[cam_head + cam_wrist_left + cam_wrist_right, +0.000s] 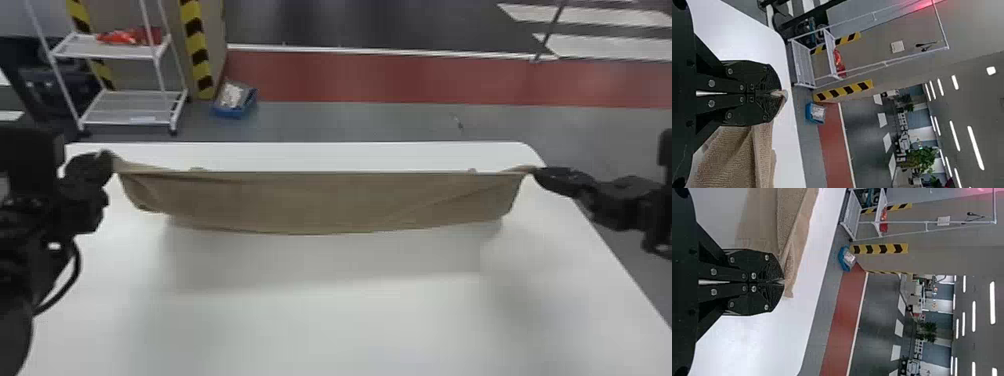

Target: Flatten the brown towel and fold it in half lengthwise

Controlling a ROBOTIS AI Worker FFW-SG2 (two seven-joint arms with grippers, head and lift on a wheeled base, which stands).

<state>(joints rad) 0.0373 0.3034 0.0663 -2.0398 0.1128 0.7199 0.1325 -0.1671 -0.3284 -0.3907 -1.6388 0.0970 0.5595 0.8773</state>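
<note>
The brown towel (320, 202) hangs stretched between both grippers over the white table, its top edge straight and its lower part sagging in a shallow curve. At its left corner is my left gripper (106, 159); at its right corner, my right gripper (537, 172). In the left wrist view, the left gripper (774, 93) is shut on a corner of the towel (738, 158), and a small tip of cloth pokes out past the fingers. The right wrist view has the right gripper (778, 282) shut on the cloth, with the towel (793, 235) running off from its fingertips.
The white table (320, 320) extends in front of and below the towel, its far edge just behind it. Beyond on the floor stand a white wire rack (132, 107), a striped yellow and black post and a blue box (235, 102).
</note>
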